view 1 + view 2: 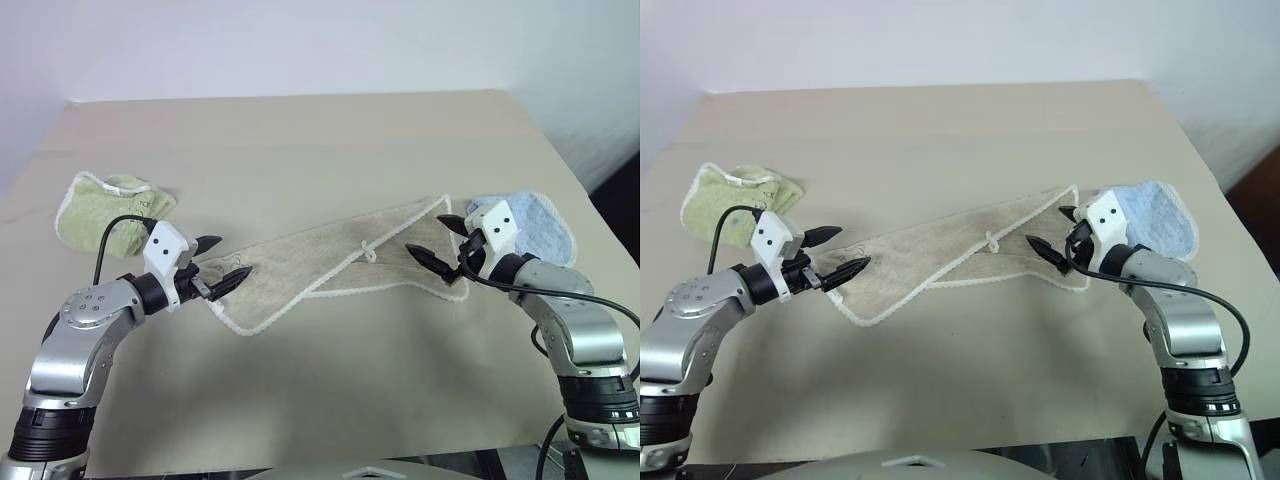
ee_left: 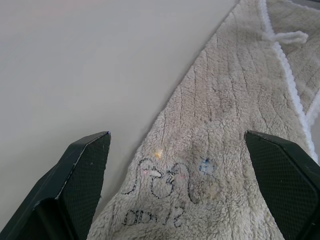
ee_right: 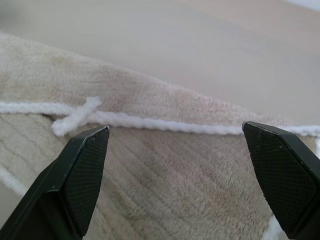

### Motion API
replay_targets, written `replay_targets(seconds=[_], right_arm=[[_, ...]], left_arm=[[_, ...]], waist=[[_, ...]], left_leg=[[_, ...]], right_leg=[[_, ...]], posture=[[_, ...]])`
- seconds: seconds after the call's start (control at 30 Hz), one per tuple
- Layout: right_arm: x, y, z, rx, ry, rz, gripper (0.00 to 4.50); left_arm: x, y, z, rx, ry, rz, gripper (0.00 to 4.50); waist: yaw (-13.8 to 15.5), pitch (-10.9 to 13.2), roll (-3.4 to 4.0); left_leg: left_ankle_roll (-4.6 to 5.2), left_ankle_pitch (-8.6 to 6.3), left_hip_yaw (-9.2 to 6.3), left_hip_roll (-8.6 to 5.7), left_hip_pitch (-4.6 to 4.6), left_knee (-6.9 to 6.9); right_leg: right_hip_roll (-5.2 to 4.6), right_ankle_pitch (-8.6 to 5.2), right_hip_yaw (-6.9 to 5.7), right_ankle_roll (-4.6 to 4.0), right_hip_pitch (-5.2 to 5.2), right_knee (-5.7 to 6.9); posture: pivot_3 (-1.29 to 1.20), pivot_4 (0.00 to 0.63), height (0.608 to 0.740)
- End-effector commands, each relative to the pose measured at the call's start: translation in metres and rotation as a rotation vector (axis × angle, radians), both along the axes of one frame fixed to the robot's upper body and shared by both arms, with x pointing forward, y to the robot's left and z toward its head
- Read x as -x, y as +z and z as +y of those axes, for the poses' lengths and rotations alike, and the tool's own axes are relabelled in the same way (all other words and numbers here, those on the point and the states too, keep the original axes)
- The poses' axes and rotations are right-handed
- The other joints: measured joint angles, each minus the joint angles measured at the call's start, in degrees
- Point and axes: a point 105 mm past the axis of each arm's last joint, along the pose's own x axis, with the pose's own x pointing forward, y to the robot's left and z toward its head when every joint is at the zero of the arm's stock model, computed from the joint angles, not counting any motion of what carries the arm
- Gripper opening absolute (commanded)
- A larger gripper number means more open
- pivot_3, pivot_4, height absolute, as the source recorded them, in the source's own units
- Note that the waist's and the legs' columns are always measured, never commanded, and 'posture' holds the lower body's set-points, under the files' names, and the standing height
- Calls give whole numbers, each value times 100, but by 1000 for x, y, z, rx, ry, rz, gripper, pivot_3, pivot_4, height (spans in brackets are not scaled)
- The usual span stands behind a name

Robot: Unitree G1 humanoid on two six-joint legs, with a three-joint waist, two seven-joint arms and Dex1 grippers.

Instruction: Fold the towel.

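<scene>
Left eye view: the towel (image 1: 330,265) lies loosely doubled mid-worktop (image 1: 300,150). Left gripper (image 1: 222,268) and right gripper (image 1: 437,240) hover at its ends, jaws wide, empty. Next: pinch the corners.

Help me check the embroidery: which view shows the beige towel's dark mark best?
The left wrist view: the dark mark sits close up between that gripper's open fingers on the towel. The eye views show the towel whole, the mark hardly legible; the right wrist view shows its white loop.

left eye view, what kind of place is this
Probably a lab or test bench, not a home: a plain beige table against a bare white wall, with three small towels laid out, the tan towel in the middle.
</scene>
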Motion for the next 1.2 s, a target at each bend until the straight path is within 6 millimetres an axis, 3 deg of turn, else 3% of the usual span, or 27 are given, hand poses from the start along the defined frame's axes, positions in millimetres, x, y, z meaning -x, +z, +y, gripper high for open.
replay_targets(seconds=[0.03, 0.2, 0.53, 0.8, 0.93, 1.2], right_arm=[[4, 12, 1, 18, 19, -40, 4485], [5, 15, 0, 21, 17, -42, 4485], [1, 21, -10, 53, -15, -68, 4485], [-7, 20, -3, 39, -5, -80, 4485], [-8, 18, -1, 23, -17, -91, 4485], [-9, 14, 3, 18, -16, -88, 4485]], left_arm=[[3, 13, -3, -7, -20, -44, 4500], [5, 9, -6, -11, -25, -38, 4500], [-2, 21, -16, -28, -90, -81, 4500], [1, 22, -18, -123, -201, -72, 4500], [7, 18, -22, -184, -295, -45, 4500], [41, 4, -13, -393, -634, 115, 4500]], waist=[[0, 0, 0], [0, 0, 0], [3, 0, 0], [-7, -1, 0], [1, -1, 0], [-13, 0, 5]], left_leg=[[0, 0, 0, 0, 0, 0], [0, 0, 0, 0, 0, 0], [0, 0, 0, 0, 0, 2], [0, 1, 2, 0, 3, 2], [1, 1, 2, -1, 2, 2], [1, 1, 3, 0, 0, 1]], right_leg=[[0, 0, 0, 0, 0, 0], [0, 0, 0, -1, 0, 0], [1, 0, -1, 0, 2, 0], [5, 0, 0, -1, 2, 3], [3, 0, 0, -2, 2, 2], [2, -11, 0, -20, -2, 4]], posture=[[0, 150, 728], [0, 150, 728], [0, 150, 728], [0, 150, 728], [0, 150, 728], [0, 150, 728]])
